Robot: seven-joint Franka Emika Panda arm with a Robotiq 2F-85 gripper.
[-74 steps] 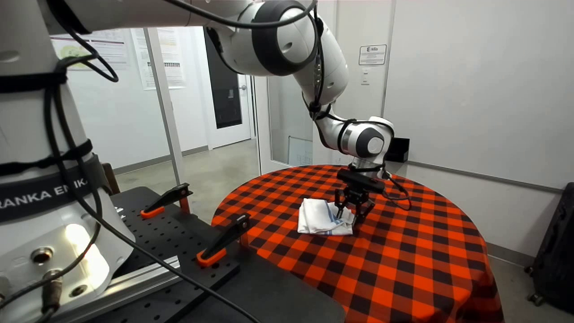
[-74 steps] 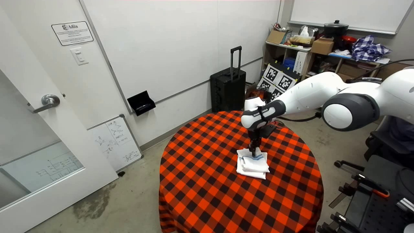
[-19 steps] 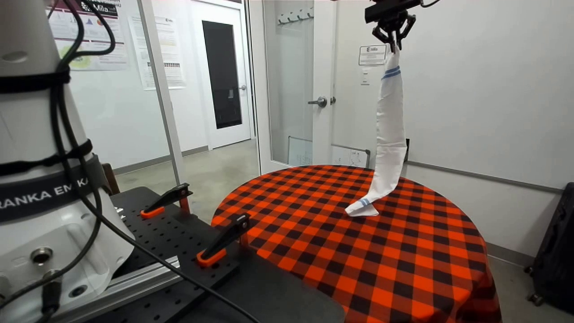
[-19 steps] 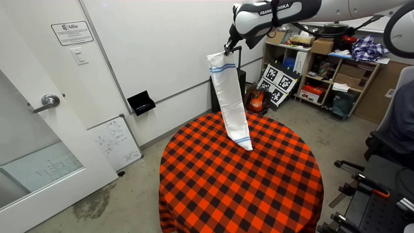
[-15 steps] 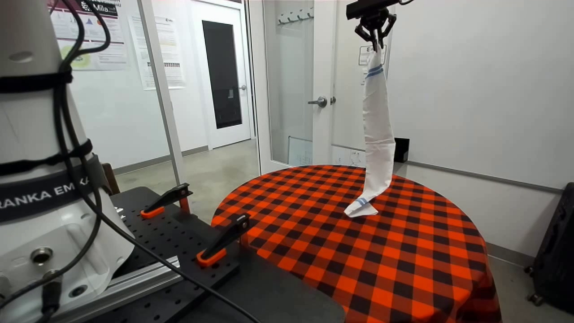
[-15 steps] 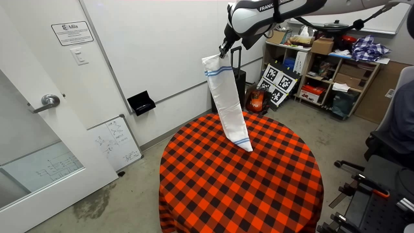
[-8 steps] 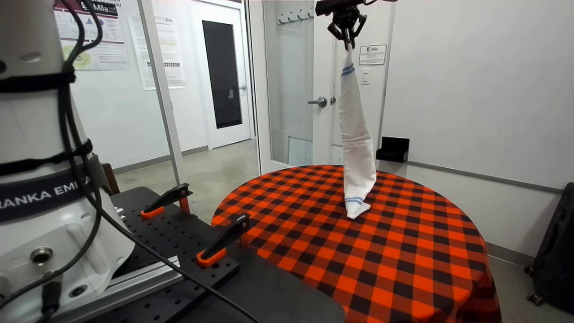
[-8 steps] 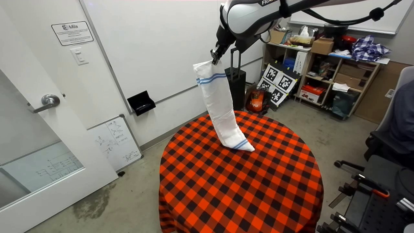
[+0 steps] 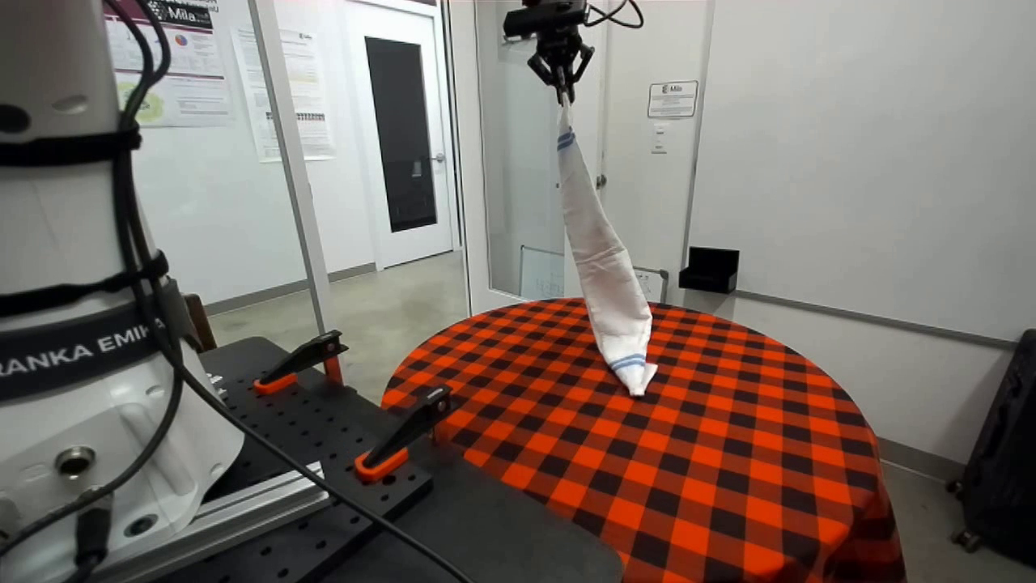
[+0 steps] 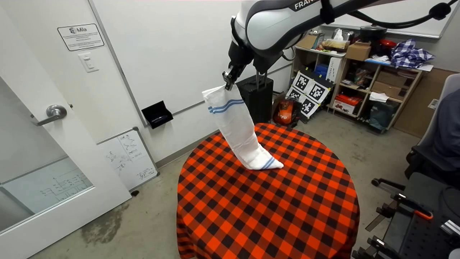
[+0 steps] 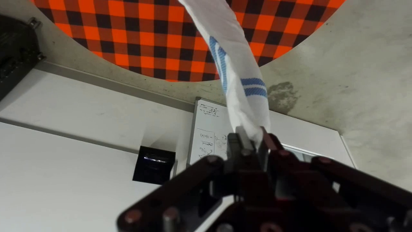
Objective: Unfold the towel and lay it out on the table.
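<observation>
Your pincer (image 9: 565, 95), clamped on the towel (image 9: 603, 255), has moved left (both exterior views); the towel's low end touches the counter (image 9: 712, 453); laying-out likely begun.

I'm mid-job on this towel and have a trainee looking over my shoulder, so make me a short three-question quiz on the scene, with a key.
1. Multiple choice: what colour are the stripes on the towel?
A) green
B) blue
C) red

2. Fill in the gap: the towel's lower end touches the ____.

3. True or false: the gripper stands wide open with nothing between its jaws.

Key:
1: B.
2: table.
3: False; the gripper is shut on the towel's upper end.
</observation>
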